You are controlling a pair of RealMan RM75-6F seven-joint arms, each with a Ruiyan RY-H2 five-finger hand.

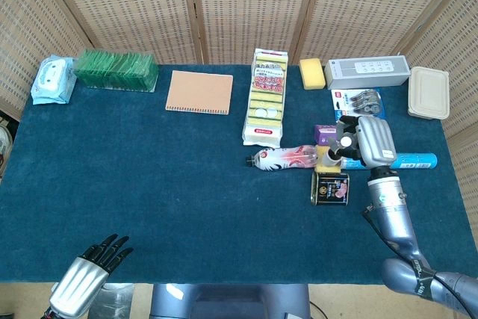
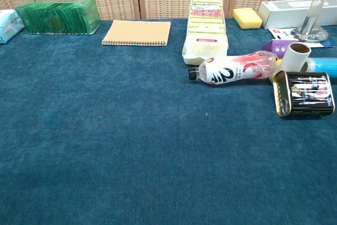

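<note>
**Right robot hand above the paper roll; left robot hand low at the table's near edge**

Right robot hand (image 1: 358, 144): raised over the right part of the table (image 1: 149, 207), back of the hand facing up toward the head camera, forearm running down and right to the near edge. Fingers point left, toward the paper roll (image 1: 333, 156). They look partly curled and hold a clear, upright tube-like object; whether they are parted or pressed together cannot be told from this angle. The chest view catches only a sliver of the hand at the top right corner.

Paper roll: stands upright on a yellow sponge-like block, open core facing up, just under the fingertips in the head view. Contact cannot be told. In the chest view the roll (image 2: 295, 56) stands free, nothing gripping it.

Around it: a purple box (image 1: 326, 134) just behind the roll; a plastic bottle (image 1: 284, 158) lying on its side to the left, cap pointing left, its base touching or nearly touching the roll; a dark tin (image 1: 331, 188) lying just in front; a blue tube (image 1: 414, 161) lying to the right, partly hidden under the hand.

Left robot hand (image 1: 93, 270): at the bottom left, across the table's near edge, fingers spread and pointing up-right, holding nothing.
</note>
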